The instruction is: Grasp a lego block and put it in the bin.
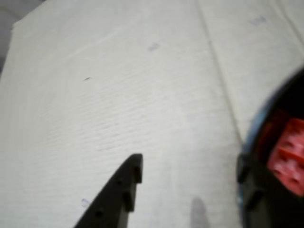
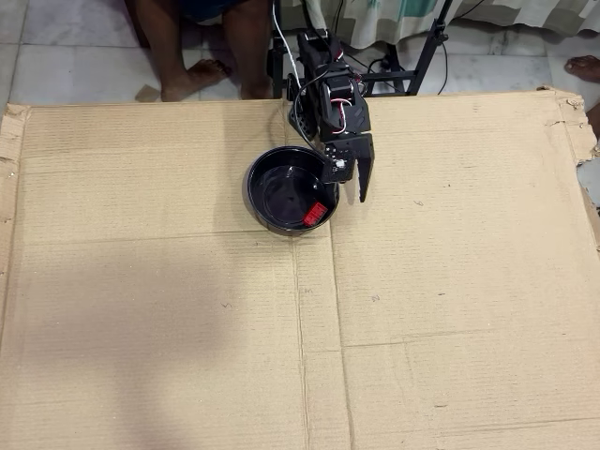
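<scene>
The brick (image 2: 316,213) lies inside the bin (image 2: 272,178), at its lower right part in the overhead view, close against the wall. Its long axis runs on a diagonal there, from lower left up to upper right. In the wrist view the brick (image 1: 288,156) shows at the right edge, red and blurred, studs just visible, inside the black bin (image 1: 259,199), with a red reflection on the glossy wall beside it. The gripper (image 2: 349,178) hangs over the right rim of the bin in the overhead view, its fingers pointing down the picture toward the near side; the brick sits just left of and below the fingertips, apart from them and not held. The fingers stand spread, with nothing between them. In the wrist view two dark fingers rise from the bottom edge, the left over bare cardboard (image 1: 118,95), the right across the bin's rim. The bin holds only the brick. It rests on a large cardboard sheet (image 2: 450,309) with creases running across it.
</scene>
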You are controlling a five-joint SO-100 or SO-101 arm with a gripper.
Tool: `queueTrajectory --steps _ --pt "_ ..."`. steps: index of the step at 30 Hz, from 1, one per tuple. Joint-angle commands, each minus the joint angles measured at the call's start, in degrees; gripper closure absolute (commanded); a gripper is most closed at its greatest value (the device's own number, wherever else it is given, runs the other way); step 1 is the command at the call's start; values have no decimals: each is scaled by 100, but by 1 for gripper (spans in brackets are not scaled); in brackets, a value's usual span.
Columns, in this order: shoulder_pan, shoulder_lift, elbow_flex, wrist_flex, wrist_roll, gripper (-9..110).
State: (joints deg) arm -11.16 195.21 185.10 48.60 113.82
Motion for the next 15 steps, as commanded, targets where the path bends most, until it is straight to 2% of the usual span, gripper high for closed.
queueTrajectory --steps 1,7,15 --pt "-88 105 79 -299 -114 79" --pt "-167 105 79 -791 -1107 79" --pt "-167 105 79 -1301 -3507 79"
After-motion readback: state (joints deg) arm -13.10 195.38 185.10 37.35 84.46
